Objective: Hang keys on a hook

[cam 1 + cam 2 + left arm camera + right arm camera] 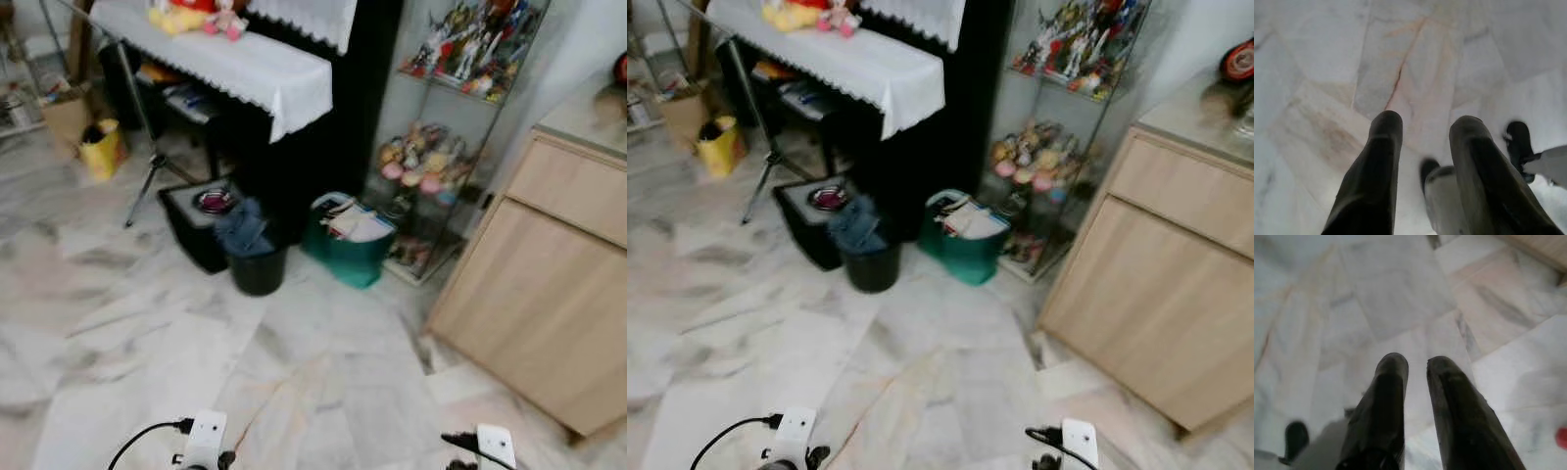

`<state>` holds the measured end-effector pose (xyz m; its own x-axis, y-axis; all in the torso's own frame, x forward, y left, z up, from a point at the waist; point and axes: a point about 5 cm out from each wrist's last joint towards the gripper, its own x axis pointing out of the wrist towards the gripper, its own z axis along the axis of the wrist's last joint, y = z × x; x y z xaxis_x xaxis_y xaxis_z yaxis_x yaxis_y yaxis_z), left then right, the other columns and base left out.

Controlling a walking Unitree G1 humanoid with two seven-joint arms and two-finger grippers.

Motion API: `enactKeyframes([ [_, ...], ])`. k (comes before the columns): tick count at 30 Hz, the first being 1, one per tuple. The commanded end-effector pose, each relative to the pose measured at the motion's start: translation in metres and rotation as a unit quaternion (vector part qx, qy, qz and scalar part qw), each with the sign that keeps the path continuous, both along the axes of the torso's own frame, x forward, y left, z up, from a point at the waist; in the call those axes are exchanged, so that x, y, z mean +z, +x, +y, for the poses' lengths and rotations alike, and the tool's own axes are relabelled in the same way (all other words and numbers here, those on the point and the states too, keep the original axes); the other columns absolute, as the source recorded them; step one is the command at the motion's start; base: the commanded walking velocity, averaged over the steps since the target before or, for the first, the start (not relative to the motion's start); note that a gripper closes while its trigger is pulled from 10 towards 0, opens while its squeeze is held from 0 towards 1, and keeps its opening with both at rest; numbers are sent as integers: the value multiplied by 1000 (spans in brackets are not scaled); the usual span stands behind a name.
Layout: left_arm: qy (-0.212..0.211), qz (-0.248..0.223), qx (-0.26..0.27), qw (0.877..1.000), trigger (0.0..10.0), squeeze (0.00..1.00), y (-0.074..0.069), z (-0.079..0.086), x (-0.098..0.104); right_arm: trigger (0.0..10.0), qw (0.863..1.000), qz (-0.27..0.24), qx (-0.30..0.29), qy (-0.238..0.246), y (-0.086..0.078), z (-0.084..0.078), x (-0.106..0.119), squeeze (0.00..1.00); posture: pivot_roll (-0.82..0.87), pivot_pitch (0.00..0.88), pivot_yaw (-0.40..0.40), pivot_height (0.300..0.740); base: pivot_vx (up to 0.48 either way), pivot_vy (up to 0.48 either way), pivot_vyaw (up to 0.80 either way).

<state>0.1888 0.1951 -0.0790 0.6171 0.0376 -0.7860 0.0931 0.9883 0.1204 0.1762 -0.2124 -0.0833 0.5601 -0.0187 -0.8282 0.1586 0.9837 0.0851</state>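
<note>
Looking down at a marble floor (147, 333) in a living space, both arms low at the frame bottom. Left gripper (1425, 127) hangs over the floor, 2 black fingers (1376, 171) spread with a clear gap, nothing between them. Right gripper (1415, 362) also over the floor, fingers (1386, 396) a little apart, narrower gap, holding nothing. Keys and hook: can't make them out in any view.

Ahead: black piano (323, 117) with a white lace cloth (245, 64), plush toys (196, 15) on top. At its foot a black box (191, 230), a black bin (257, 269) with blue fabric (243, 227) stuffed in, and a green bag (348, 250) just beside it. Glass case (441, 166) of toys stands between piano and a light wood cabinet (549, 294) on the right. Yellow bag (101, 149) and a tripod leg (147, 176) at far left.
</note>
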Motion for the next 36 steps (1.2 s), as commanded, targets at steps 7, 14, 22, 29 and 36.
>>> enactKeyframes([
  [7,7,10,-5,1000,10000,0,-4,3,-2,10000,1000,3,2,4,-1,4,-1,0,11,0,-59,740,0,0,-800],
  [14,7,7,-9,1000,10000,0,-4,3,-1,10000,1000,3,0,4,-1,4,-1,0,11,0,-58,740,0,0,-800],
  [22,13,-2,-19,1000,10000,0,-2,3,0,10000,1000,-9,-9,10,0,4,-1,0,13,0,-59,740,0,-77,-400],
  [29,14,-7,-20,1000,10000,0,-1,4,1,10000,1000,-12,-14,8,1,4,0,0,14,0,-58,740,0,-478,0],
  [36,14,-8,-20,1000,10000,0,-2,4,0,10000,1000,-4,-21,5,0,3,-1,0,10,0,-57,740,0,-480,-114],
])
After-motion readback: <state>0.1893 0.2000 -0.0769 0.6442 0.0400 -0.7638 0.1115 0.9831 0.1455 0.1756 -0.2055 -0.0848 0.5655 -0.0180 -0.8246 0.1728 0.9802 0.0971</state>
